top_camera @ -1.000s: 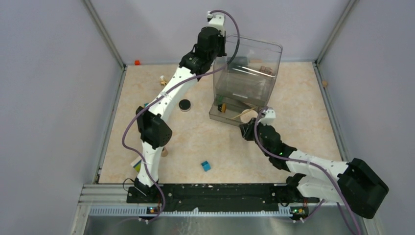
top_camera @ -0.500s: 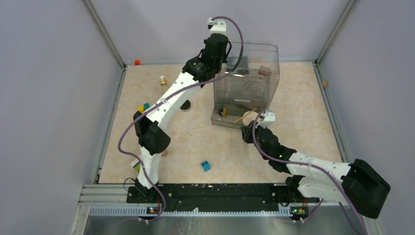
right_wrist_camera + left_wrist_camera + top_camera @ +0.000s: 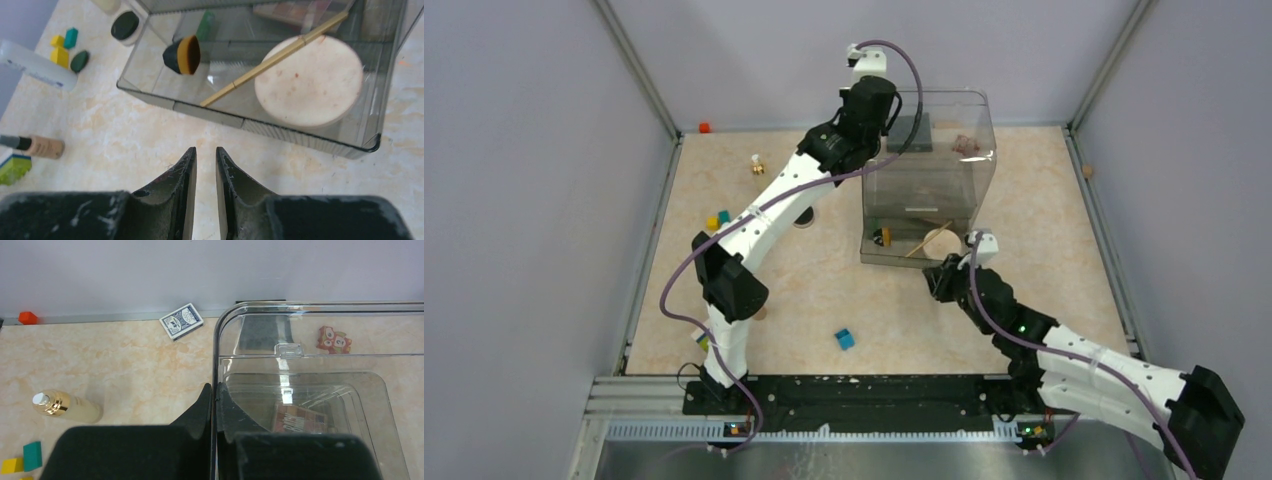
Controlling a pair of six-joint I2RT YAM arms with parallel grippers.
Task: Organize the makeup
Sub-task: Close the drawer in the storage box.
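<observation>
clear box [image 3: 980, 140]: left gripper [image 3: 215, 394] clamped on its left wall.
right gripper [image 3: 205, 156]: just before the box's near wall, fingers slightly apart, empty.
beige disc [image 3: 309, 87]: inside, behind that wall.
gold-capped bottle [image 3: 67, 407]: left of box, standing upright, cap pointing up.

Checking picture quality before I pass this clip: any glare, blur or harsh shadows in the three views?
Top view: even light, soft shadows. Left wrist: bright reflections on the clear bin; left hand dark, little detail. Right wrist: slightly blurred, beige disc plainly readable.

Top camera looks down; both wrist cameras closely face the clear box [image 3: 944, 93].
</observation>
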